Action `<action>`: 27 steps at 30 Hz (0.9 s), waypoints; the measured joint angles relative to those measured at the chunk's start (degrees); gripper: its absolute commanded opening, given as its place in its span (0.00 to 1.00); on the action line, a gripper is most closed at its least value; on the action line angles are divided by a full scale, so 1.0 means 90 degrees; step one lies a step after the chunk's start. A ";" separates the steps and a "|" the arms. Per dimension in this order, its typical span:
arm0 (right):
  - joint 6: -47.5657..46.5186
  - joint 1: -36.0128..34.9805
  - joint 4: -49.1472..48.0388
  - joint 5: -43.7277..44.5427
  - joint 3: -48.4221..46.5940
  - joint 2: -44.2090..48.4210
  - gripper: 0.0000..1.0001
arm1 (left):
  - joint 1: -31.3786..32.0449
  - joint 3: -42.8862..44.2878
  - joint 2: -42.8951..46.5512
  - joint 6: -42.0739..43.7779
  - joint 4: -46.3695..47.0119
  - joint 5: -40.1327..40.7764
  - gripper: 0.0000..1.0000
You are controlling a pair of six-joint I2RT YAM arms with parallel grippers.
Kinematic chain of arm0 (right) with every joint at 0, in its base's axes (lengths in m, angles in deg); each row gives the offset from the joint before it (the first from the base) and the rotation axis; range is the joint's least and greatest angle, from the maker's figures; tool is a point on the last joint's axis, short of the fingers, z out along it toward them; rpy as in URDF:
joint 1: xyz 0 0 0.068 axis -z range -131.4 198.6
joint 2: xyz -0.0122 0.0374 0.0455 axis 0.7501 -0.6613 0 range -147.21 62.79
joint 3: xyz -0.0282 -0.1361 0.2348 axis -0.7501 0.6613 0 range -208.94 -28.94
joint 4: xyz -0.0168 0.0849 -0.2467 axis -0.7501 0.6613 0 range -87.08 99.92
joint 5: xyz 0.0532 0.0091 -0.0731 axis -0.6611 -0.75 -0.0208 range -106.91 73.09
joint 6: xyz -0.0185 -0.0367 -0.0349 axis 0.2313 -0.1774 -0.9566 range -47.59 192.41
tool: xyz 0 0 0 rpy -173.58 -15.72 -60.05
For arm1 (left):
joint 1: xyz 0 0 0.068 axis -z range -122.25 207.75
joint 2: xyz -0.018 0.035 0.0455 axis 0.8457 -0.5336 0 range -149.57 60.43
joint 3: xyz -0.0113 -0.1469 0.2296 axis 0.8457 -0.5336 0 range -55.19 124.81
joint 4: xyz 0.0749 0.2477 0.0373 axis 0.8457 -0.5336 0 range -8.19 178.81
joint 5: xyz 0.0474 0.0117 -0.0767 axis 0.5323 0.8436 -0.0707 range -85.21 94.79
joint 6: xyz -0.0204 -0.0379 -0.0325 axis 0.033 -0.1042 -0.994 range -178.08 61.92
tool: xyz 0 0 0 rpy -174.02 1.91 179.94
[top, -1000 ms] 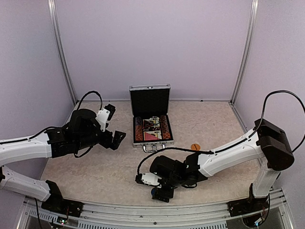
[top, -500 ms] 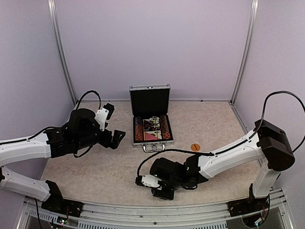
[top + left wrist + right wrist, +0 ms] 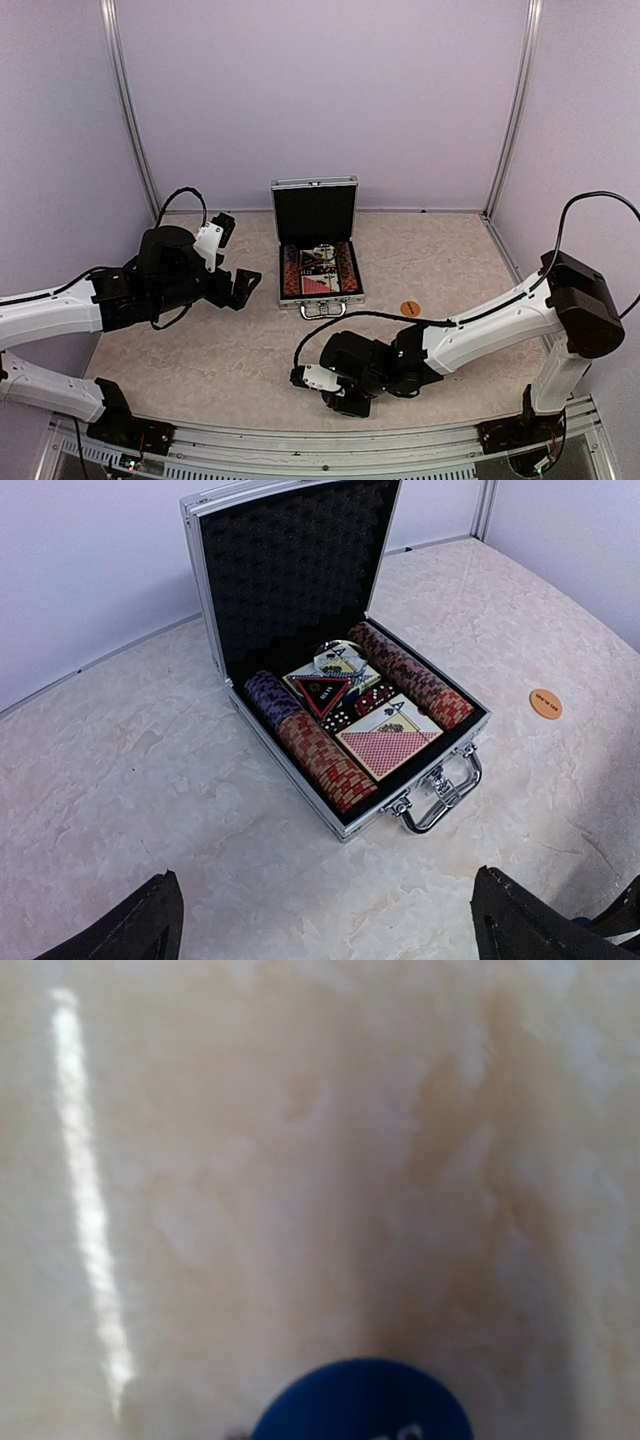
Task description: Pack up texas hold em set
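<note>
The silver case (image 3: 316, 184) stands open at the table's middle back, its black-lined lid (image 3: 290, 570) upright. Inside lie rows of chips (image 3: 320, 755), a red-backed deck (image 3: 388, 748) and a red triangle (image 3: 322, 692). An orange round button (image 3: 409, 308) (image 3: 545, 703) lies loose on the table to the right of the case. My left gripper (image 3: 238, 258) (image 3: 320, 930) hovers wide open left of the case, holding nothing. My right gripper (image 3: 335, 398) is pressed low over the front of the table, closed on a blue round button (image 3: 360, 1405); its fingers are hidden.
Marbled beige tabletop (image 3: 220, 350) is enclosed by lilac walls with metal corner posts (image 3: 515, 110). The case's metal handle (image 3: 445, 790) points toward the arms. A metal rail (image 3: 300, 455) runs along the near edge.
My right gripper has closed down from wide open around the blue button and shifted slightly right. The left arm has stayed about in place, still wide open.
</note>
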 measured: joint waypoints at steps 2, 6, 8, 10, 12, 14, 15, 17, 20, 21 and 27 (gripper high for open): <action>-0.0005 0.0000 0.0036 0.0141 0.0012 0.0083 0.38 | 0.0002 -0.0002 0.0000 -0.0027 -0.0002 0.0000 0.99; -0.0022 0.0017 0.0017 0.0369 0.0010 0.0282 0.43 | 0.0027 -0.0007 0.0000 -0.0058 -0.0002 -0.0019 0.99; -0.0024 0.0046 0.0010 0.0444 -0.0012 0.0330 0.54 | 0.0051 -0.0022 -0.0002 -0.0070 0.0000 -0.0044 0.99; -0.0029 0.0119 0.0019 0.0464 -0.0051 0.0335 0.65 | 0.0078 -0.0034 -0.0007 -0.0083 -0.0002 -0.0056 0.99; 0.0015 0.0185 0.0041 0.0447 -0.0100 0.0335 0.73 | 0.0087 -0.0039 -0.0007 -0.0097 -0.0005 -0.0078 0.99; 0.0044 0.0231 0.0046 0.0357 -0.0138 0.0335 0.79 | 0.0095 -0.0041 -0.0007 -0.0107 -0.0002 -0.0087 0.99; 0.0066 0.0248 0.0046 0.0296 -0.0143 0.0335 0.80 | 0.0102 -0.0049 -0.0007 -0.0121 -0.0002 -0.0087 0.99; 0.0131 0.0279 0.0083 0.0155 -0.0143 0.0330 0.82 | 0.0109 -0.0078 -0.0005 -0.0131 -0.0007 -0.0090 0.99; 0.0206 0.0282 0.0129 -0.0027 -0.0143 0.0284 0.83 | 0.0109 -0.0131 0.0007 -0.0148 -0.0010 -0.0087 0.99; 0.0228 0.0289 0.0153 -0.0080 -0.0143 0.0233 0.84 | 0.0109 -0.0141 0.0010 -0.0151 -0.0015 -0.0087 0.99; 0.0362 0.0367 0.0250 -0.0296 -0.0221 -0.0129 0.84 | 0.0109 -0.0143 -0.0002 -0.0170 -0.0017 -0.0095 0.99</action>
